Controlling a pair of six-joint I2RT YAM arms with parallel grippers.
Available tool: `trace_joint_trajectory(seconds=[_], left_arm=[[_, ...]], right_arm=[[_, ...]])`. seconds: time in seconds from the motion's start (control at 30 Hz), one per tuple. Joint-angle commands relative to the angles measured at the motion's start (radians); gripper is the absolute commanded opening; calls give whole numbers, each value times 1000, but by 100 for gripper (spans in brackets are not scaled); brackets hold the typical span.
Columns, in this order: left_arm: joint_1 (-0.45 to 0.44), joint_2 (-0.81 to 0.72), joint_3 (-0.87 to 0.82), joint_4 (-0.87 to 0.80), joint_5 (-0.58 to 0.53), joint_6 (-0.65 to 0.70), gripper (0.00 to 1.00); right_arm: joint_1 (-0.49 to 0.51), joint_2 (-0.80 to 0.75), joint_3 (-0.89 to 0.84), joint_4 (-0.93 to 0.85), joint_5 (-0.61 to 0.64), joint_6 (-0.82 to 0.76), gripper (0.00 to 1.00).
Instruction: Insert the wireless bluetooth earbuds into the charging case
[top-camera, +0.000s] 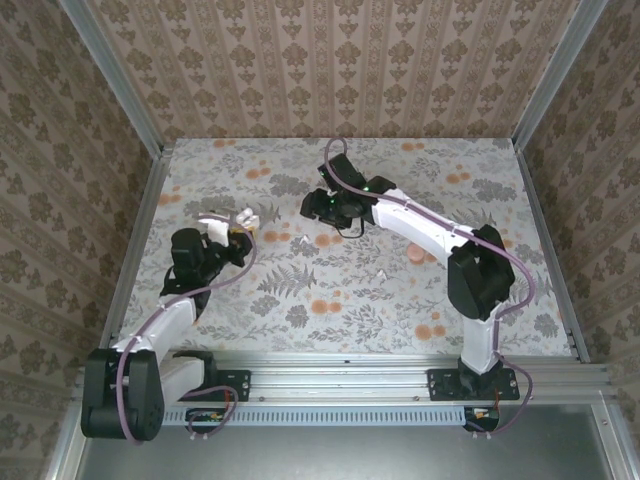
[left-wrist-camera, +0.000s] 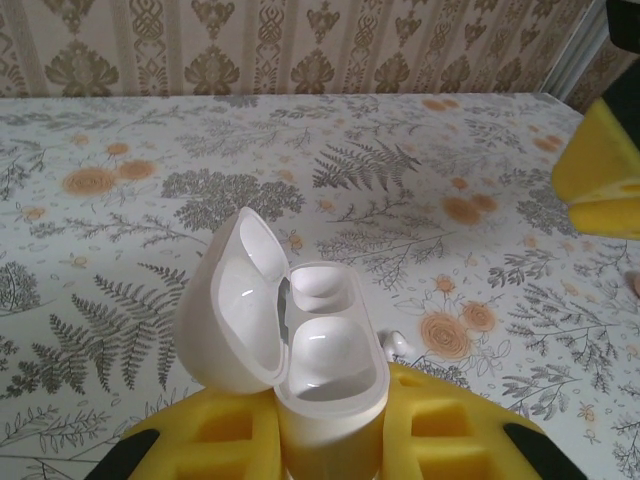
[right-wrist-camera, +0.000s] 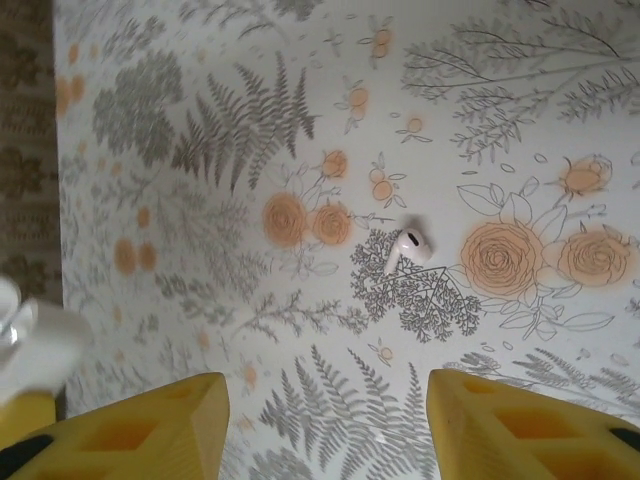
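Yellow-padded left gripper (left-wrist-camera: 330, 445) is clamped on the base of the charging case (left-wrist-camera: 330, 365), holding it upright with its glossy white lid (left-wrist-camera: 235, 300) hinged back to receive, while the right gripper (right-wrist-camera: 325, 420), jaws spread and empty, hovers above one small white stemmed earbud (right-wrist-camera: 408, 247) lying on the flowered tabletop (right-wrist-camera: 300, 120).

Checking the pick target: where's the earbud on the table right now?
In the right wrist view the earbud lies on the table just ahead of the open right gripper, a little right of centre between its fingers.
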Motion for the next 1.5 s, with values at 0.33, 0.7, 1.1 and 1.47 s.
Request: trace_joint_trajectory(seconds=[0.33, 0.7, 1.1, 1.47], left_arm=[[25, -2, 45, -53, 33, -51, 8], [33, -24, 36, -67, 17, -38, 10], [46, -27, 36, -71, 12, -37, 10], [52, -25, 38, -75, 10, -36, 10]], right_arm=[[61, 353, 390, -346, 82, 547, 48], [64, 553, 654, -539, 74, 609, 43], [54, 595, 659, -522, 58, 630, 36], [41, 633, 687, -504, 56, 613, 37]])
